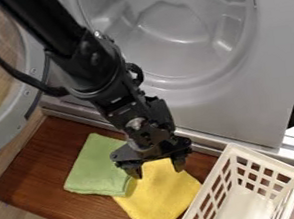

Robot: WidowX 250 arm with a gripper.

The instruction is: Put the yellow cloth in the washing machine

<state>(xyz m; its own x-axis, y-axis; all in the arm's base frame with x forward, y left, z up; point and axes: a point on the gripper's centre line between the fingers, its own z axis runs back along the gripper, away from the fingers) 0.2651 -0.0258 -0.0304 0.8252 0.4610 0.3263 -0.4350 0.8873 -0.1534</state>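
- Camera view: tool (157, 167) released, fingers spread over yellow cloth (161, 195) at 6 o'clock.
- Risk: green cloth (93, 167), 7 o'clock, touches yellow; off-centre pinch could drag both.
- Risk: shallow bite on thin fabric, slips off.
- Risk: lift toward washing machine (239, 95), 12 o'clock, could snag its rim.
- Cloths soft, fuzzy, flat; table (33, 178) grained wood; basket (214, 194), 5 o'clock, slatted plastic.
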